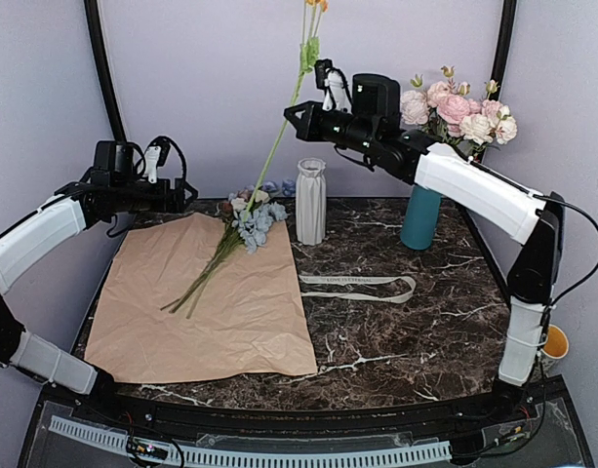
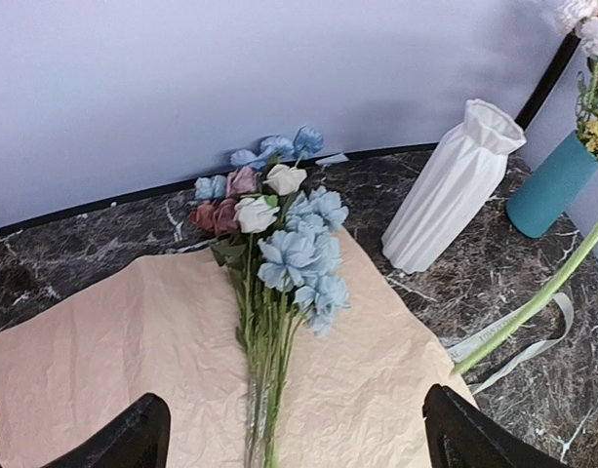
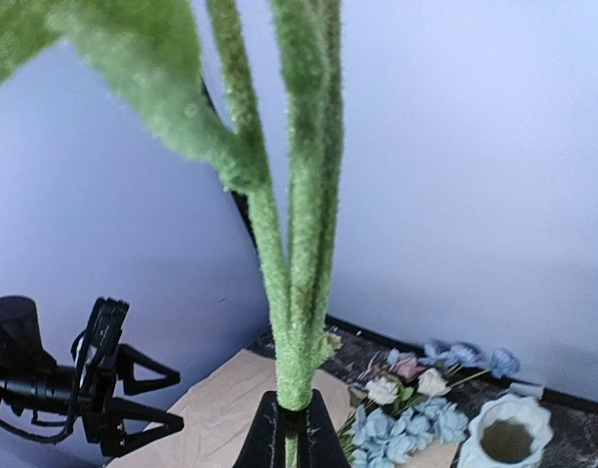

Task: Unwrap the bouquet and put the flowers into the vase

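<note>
One flower stem (image 1: pixel 276 151), pinched by right gripper (image 1: pixel 292 115), stands near-upright, blooms up; left gripper (image 1: pixel 189 193) gapes.

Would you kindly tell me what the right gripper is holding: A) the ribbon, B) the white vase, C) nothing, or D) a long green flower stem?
D: the right gripper is shut on a long green stem, while the ribbon and white vase rest on the table.

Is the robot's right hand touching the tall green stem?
Touching. The right wrist view shows the right gripper pinched shut on the green stem, which rises straight from between its jaws.
</note>
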Controlling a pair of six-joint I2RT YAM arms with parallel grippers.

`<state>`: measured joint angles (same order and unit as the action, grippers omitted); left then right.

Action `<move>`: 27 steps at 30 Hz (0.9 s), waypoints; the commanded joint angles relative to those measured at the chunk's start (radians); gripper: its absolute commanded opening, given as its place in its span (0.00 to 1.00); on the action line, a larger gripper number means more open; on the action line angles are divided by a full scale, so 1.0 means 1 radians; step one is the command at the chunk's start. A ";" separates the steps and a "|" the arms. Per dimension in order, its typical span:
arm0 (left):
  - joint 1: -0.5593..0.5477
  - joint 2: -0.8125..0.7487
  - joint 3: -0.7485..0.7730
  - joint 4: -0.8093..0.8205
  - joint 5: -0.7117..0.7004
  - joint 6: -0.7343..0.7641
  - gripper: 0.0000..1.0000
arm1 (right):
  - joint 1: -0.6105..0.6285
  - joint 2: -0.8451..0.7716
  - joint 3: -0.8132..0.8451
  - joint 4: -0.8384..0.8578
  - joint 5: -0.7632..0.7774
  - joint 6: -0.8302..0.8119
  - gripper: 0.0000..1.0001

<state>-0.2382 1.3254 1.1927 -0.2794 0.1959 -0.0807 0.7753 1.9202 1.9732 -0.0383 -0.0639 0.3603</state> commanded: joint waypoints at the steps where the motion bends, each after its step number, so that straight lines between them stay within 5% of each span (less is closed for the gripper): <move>1: 0.009 -0.018 -0.029 -0.043 -0.072 0.014 0.92 | -0.049 -0.044 0.102 0.060 0.144 -0.081 0.00; 8: 0.009 0.014 -0.033 -0.082 -0.032 0.038 0.87 | -0.108 -0.008 0.263 -0.010 0.300 -0.193 0.00; 27: 0.010 0.085 -0.032 -0.097 0.016 0.089 0.81 | -0.185 -0.007 0.100 -0.028 0.300 -0.095 0.00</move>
<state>-0.2325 1.4223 1.1751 -0.3542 0.1921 -0.0071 0.5865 1.9102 2.0857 -0.0952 0.2584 0.2230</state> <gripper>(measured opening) 0.813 0.013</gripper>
